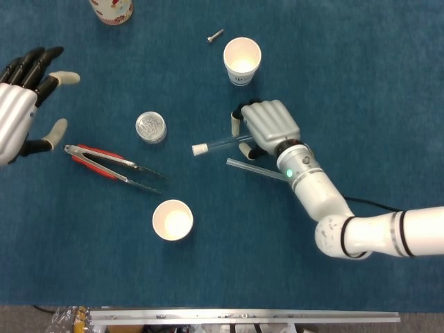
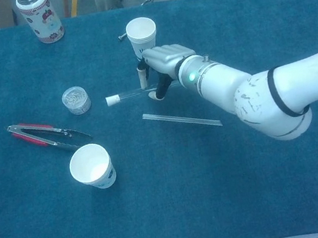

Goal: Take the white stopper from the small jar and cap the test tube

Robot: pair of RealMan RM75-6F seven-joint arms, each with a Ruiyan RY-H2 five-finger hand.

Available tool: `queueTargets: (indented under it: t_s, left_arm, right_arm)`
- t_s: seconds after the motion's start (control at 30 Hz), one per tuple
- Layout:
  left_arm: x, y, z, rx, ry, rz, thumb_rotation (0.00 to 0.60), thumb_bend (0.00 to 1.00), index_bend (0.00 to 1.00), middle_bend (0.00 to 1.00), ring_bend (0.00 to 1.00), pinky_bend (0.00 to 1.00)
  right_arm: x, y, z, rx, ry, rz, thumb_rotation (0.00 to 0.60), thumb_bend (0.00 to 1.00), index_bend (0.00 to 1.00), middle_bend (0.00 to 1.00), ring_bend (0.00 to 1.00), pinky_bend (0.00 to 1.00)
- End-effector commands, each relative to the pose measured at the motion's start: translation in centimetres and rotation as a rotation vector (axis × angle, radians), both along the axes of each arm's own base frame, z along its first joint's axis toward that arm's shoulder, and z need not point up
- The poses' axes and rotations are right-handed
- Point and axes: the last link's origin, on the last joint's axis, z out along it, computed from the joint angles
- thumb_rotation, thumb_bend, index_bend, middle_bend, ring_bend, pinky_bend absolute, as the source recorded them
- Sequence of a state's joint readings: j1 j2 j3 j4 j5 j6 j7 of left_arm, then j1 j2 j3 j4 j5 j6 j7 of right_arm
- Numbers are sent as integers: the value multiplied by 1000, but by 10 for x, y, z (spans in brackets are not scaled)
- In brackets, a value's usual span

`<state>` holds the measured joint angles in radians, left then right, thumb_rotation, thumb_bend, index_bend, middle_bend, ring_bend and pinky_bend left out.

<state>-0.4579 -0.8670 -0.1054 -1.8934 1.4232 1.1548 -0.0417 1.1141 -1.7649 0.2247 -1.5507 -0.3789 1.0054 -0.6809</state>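
Note:
My right hand point(image 1: 267, 128) grips a clear test tube point(image 1: 220, 143) that lies almost level, low over the blue cloth. A white stopper point(image 1: 200, 148) caps the tube's left end. The chest view shows the same hand point(image 2: 164, 61), the tube point(image 2: 133, 94) and the stopper point(image 2: 112, 101). The small round jar point(image 1: 150, 127) stands to the left of the stopper, apart from it. My left hand point(image 1: 21, 104) hovers at the far left with fingers spread and holds nothing.
Red-handled tongs point(image 1: 111, 166) lie below the jar. One paper cup point(image 1: 242, 59) stands behind my right hand, another point(image 1: 172, 219) nearer the front. A clear strip point(image 1: 267, 173) lies beside the right wrist. A screw point(image 1: 214, 35) and a patterned bottle point(image 1: 111, 10) sit at the back.

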Motion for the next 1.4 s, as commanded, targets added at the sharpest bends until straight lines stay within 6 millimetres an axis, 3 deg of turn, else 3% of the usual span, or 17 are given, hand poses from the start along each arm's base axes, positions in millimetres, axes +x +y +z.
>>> queueTargets:
  t_s: [0.03, 0.5, 0.87, 1.07, 1.23, 1.4]
  left_arm:
    - [0, -2, -1, -5, -3, -1, 600, 385, 220, 46, 0, 21]
    - [2, -6, -4, -20, -37, -15, 600, 384, 220, 46, 0, 21]
    - [2, -7, -4, -21, -58, -15, 600, 384, 220, 46, 0, 21]
    - [4, -8, -5, -24, -66, -21, 600, 384, 220, 46, 0, 21]
    - [4, -9, -2, -17, -67, -28, 600, 385, 220, 45, 0, 21]
    - [3, -8, 4, 0, -69, -25, 600, 385, 220, 45, 0, 21]
  right_arm:
    - [0, 0, -6, 1, 27, 3, 600, 355, 608, 317, 208, 418]
    - [-3, 1, -23, -1, 83, 18, 600, 356, 607, 288, 187, 405]
    - [-3, 1, -24, 7, 66, 18, 600, 374, 424, 233, 155, 387]
    - [-2, 1, -24, 8, 61, 15, 600, 380, 387, 226, 153, 387]
    - [4, -1, -15, 0, 13, 12, 600, 381, 373, 223, 152, 387]
    - [13, -4, 15, -23, -68, 22, 600, 381, 363, 223, 152, 387]
